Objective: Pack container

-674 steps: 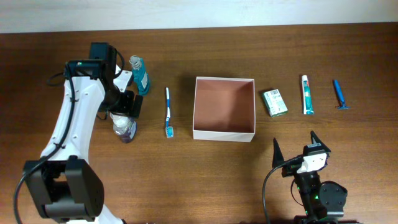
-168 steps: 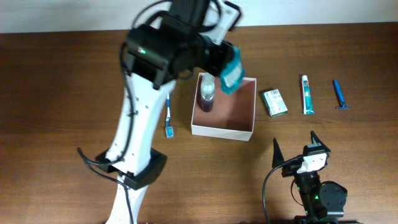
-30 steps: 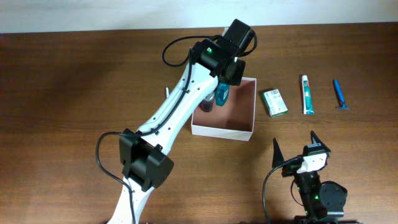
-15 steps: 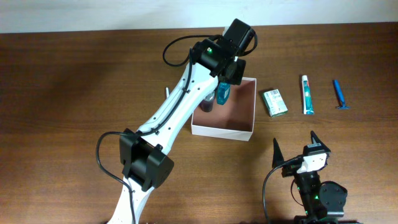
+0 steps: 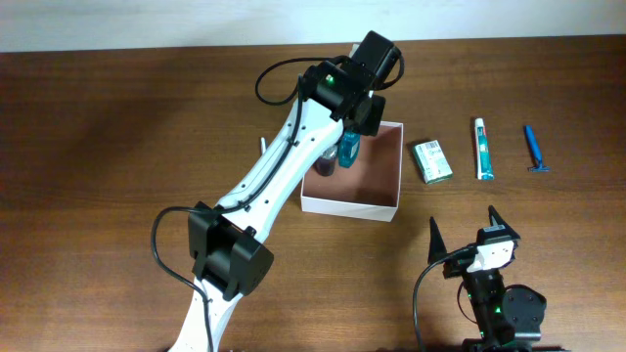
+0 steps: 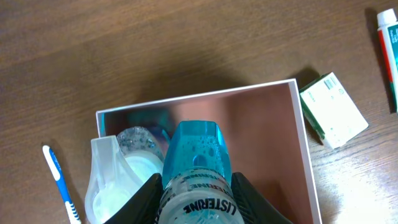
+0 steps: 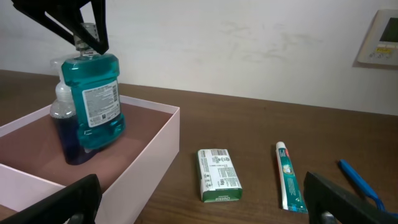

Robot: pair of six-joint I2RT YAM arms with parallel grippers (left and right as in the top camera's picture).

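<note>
Looking at mid table: the container [image 5: 352, 207] sits between the toothbrush [image 6: 59, 180] and the carton [image 5: 431, 161]. It rests flat with its mouth up. It is square, so it has no real long axis, and its walls run about parallel to the table edges.

The left gripper [image 7: 84, 28] is clenched on the neck of the mouthwash [image 7: 93, 102]. The mouthwash hangs upright with its cap up and its long axis vertical, in the back left corner. It is right against the small bottle [image 7: 67, 140]. Can't tell if its base is on the floor yet.

The right gripper [image 5: 465, 230] is parked at the near edge with its jaws spread wide, holding nothing.

Risks, as I judge them:
1. Letting go before the base sits flat, so the tall bottle tips, hits the small bottle and both go down.
2. Any sideways drift would shove the small bottle into the wall. The box looks light and thin-walled, so it could slide or skew.
3. On the way out a finger could snag the neck and lift or tilt the bottle.
4. 2 upright bottles crowd that corner, so flat items may lodge badly later.

The toothpaste [image 5: 483, 149] and razor [image 5: 533, 149] lie outside, well apart from the box.
</note>
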